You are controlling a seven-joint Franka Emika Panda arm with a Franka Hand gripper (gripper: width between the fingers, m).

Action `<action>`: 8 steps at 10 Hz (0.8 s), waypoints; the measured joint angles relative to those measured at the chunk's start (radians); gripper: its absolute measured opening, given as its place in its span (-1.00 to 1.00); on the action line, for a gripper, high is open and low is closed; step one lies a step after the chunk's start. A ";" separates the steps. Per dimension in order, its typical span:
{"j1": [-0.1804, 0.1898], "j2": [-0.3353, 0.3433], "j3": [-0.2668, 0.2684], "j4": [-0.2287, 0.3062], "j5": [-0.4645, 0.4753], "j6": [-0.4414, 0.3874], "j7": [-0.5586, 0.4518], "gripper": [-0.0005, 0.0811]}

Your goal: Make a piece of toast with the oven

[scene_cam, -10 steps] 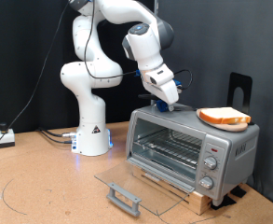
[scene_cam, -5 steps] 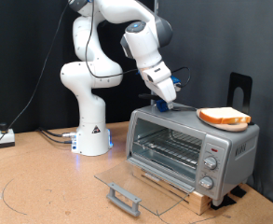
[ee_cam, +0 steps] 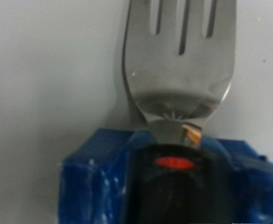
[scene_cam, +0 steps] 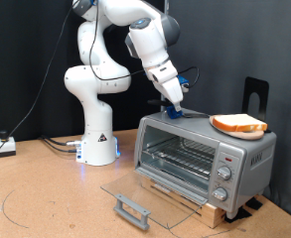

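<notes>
Exterior view: oven (scene_cam: 200,159) sits on the table (scene_cam: 46,203), door (scene_cam: 145,196) dropped flat toward 7 o'clock, wire rack bare. The piece of toast (scene_cam: 238,124) rests on a round wooden plate (scene_cam: 236,131) on the oven roof, at 3 o'clock from the gripper (scene_cam: 176,109). Slice lies flat, long axis running roughly 9-to-3, slightly tilted toward 4; which end is the top of the slice, cannot tell. Gripper hovers just over the roof's far-left part, near a black-handled tool.

Risk, as judged: toast is still well apart from the rack; any sideways sweep along the roof could push plate and slice off the edge. A loose hold on the tool would let it twist under the slice's weight.

Wrist view: metal spatula blade (ee_cam: 178,56), slotted, projecting from a black handle (ee_cam: 173,182); blue fingers visible on both sides of it, but how far open, cannot tell
</notes>
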 joint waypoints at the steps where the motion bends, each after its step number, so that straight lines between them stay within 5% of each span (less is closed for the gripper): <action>1: 0.000 -0.006 0.022 -0.007 0.007 0.016 0.017 0.99; 8: -0.001 -0.002 0.100 -0.018 0.069 0.069 0.082 0.99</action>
